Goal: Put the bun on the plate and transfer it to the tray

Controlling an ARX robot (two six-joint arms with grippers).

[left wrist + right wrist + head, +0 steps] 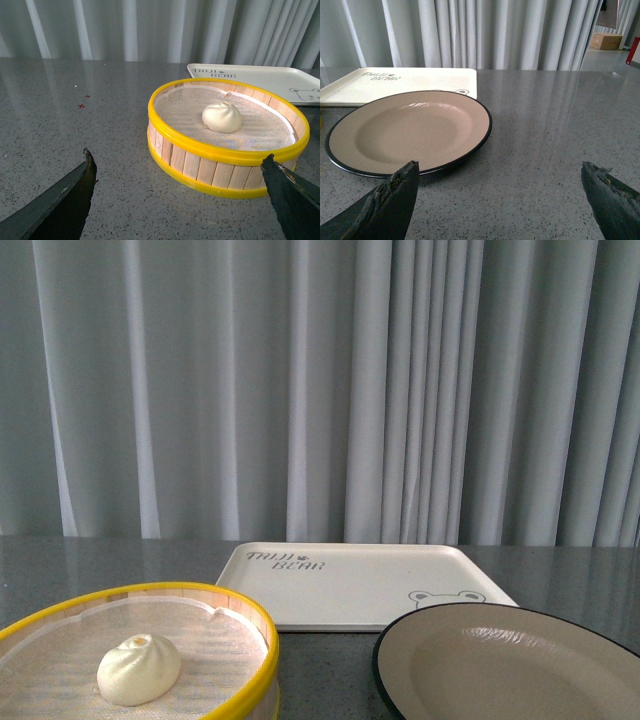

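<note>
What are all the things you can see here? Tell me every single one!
bun: one, white, inside the steamer basket
steamer basket: one, pale wood with yellow rims, on the table at the robot's near left
plate: one, beige with a black rim, empty, near right
tray: one, cream-white with dark lettering and a bear face, empty, behind the basket and plate
table: one, grey speckled, under everything
curtain: one, pale grey, behind the table
cardboard box: one, brown, far off past the curtain
left gripper: one, dark, open, empty, facing the steamer basket
right gripper: one, dark, open, empty, facing the plate
</note>
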